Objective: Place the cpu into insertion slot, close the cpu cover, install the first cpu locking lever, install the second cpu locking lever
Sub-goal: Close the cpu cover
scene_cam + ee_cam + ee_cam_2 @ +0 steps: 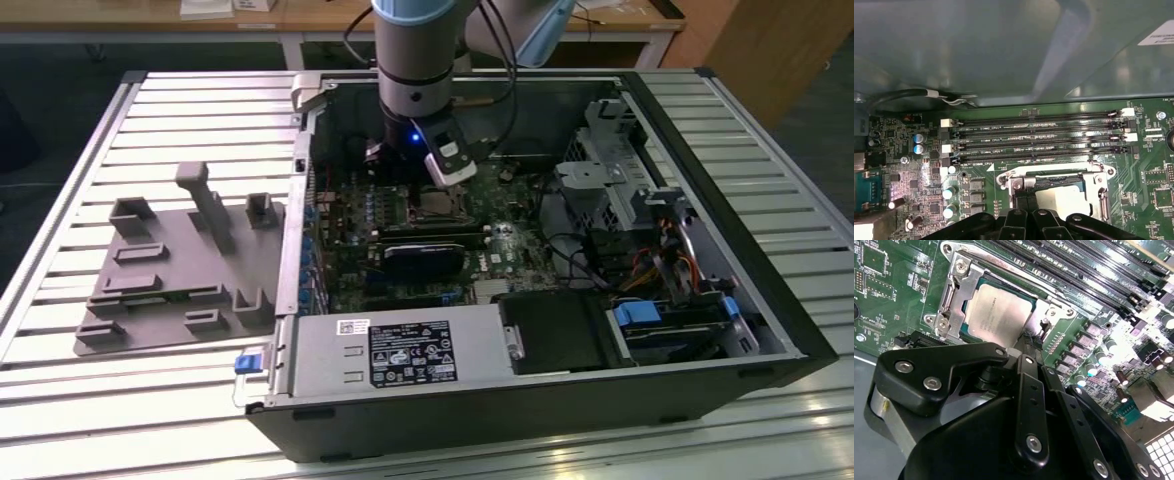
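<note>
Our gripper has its fingers drawn close together, with nothing that we can see between them. Its tips stand at the edge of the cpu cover, on the side nearest the capacitors.

We judge the main danger to be a sideways slip. The tips bear on thin, shiny metal, and if they skate off they would land on those capacitors or on the green motherboard just beside the socket. A second danger is pressing down while the cover is not fully flat, which could shift the cpu and load the contacts beneath it unevenly. The locking lever is a slim rod along the cover's edge, beside the memory slots; we cannot tell whether it is latched.

The cpu lies in the insertion slot, inside the open computer case. It is a flat, level square with a pale, silvery-beige matt top. The cover's silver frame lies around it, and the frame's window leaves the top bare.
</note>
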